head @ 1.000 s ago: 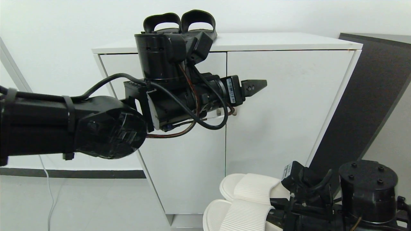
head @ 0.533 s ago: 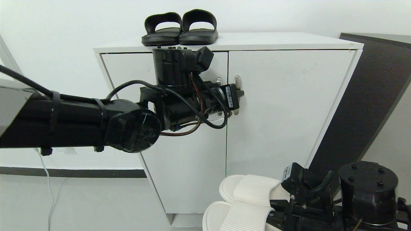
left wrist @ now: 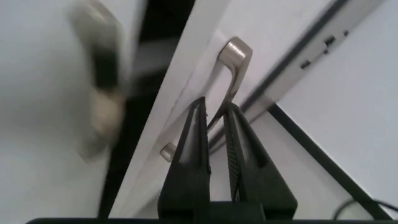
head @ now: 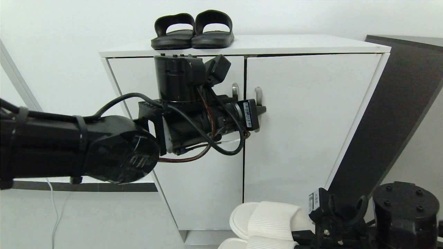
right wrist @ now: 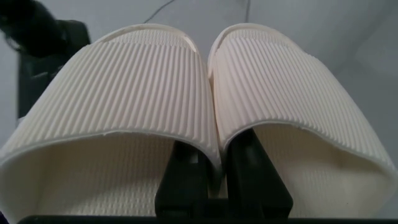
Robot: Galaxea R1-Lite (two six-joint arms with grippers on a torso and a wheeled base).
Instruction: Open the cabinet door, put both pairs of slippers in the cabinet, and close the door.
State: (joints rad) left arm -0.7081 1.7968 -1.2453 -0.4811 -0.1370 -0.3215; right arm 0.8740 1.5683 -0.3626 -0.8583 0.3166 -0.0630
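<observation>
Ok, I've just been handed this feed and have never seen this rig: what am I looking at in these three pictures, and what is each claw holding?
It is a two-armed robot facing a white cabinet. The big picture comes from its head camera. The two smaller ones come from a camera on each wrist, looking along that arm's claw. The left gripper is closed on the metal door handle of the right-hand door. The right gripper, low down, pinches the white slippers together by their inner sides. The black slippers sit on top of the cabinet.
</observation>
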